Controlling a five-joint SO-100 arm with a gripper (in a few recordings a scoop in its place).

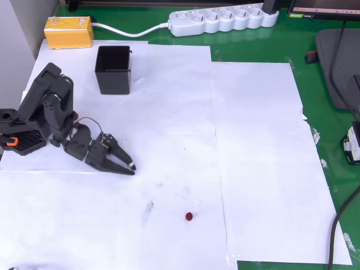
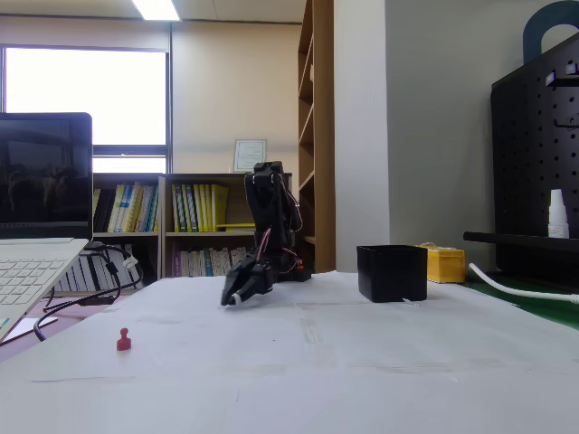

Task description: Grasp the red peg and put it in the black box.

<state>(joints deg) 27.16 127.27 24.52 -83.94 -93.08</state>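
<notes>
One red peg (image 1: 189, 216) lies apart from seemingly closed gripper (image 1: 131, 167).

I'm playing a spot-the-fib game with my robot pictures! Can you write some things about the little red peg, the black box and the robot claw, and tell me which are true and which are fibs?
1. The red peg lies on the white paper, away from the gripper. True.
2. The red peg is inside the black box. False: it lies on the paper, far from the box.
3. The gripper is holding the red peg. False: its fingers are together with nothing between them, and the peg lies apart from it.
4. The black box stands upright with its open side up. True.
5. A yellow block sits near the black box. True.
6. The gripper is reaching into the black box. False: in the overhead view it is low over the paper, below the box.
</notes>
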